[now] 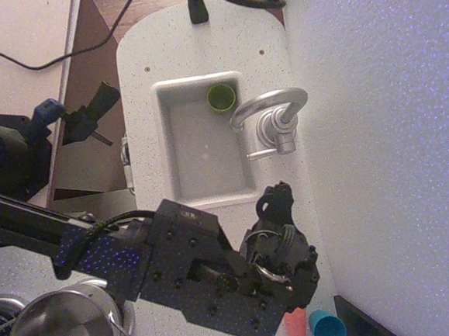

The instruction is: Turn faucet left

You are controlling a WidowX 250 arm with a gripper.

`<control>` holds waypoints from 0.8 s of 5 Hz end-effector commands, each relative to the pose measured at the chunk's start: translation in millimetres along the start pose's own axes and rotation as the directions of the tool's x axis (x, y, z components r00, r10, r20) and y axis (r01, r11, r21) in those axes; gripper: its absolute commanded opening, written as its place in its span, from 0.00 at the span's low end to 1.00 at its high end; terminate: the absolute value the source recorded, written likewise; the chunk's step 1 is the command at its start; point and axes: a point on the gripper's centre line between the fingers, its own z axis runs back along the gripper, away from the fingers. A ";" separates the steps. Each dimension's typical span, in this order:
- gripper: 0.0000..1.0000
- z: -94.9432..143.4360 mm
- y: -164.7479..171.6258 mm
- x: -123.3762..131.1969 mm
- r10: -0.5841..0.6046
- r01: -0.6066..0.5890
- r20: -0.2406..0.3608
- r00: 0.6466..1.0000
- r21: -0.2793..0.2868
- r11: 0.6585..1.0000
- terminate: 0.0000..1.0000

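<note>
The pincer (274, 203), grip unreadable, hovers near the faucet (269, 117), beside the sink (165, 132) holding a green cup (221, 98).

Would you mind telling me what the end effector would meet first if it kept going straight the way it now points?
Probably the faucet: the end effector points up the picture toward its base and side lever, with only bare counter between. Height is unclear from this view.

A shiny silver toy faucet (273, 119) with an arched gooseneck spout stands at the right rim of a white rectangular toy sink (178, 184). A green cup (221, 98) sits in the sink's far corner under the spout. The black robot gripper (276, 205) hangs just below the faucet, apart from it. A blue cup (327, 329) lies farther down.
</note>
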 end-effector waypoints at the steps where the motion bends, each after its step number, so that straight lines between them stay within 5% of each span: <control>1: 1.00 0.0 0.0 0.0 0.000 0.000 0.000 1.000 0.000 1.000 0.00; 4: 1.00 1.4 5.6 -35.8 0.056 -0.054 -0.057 0.997 0.028 0.998 0.00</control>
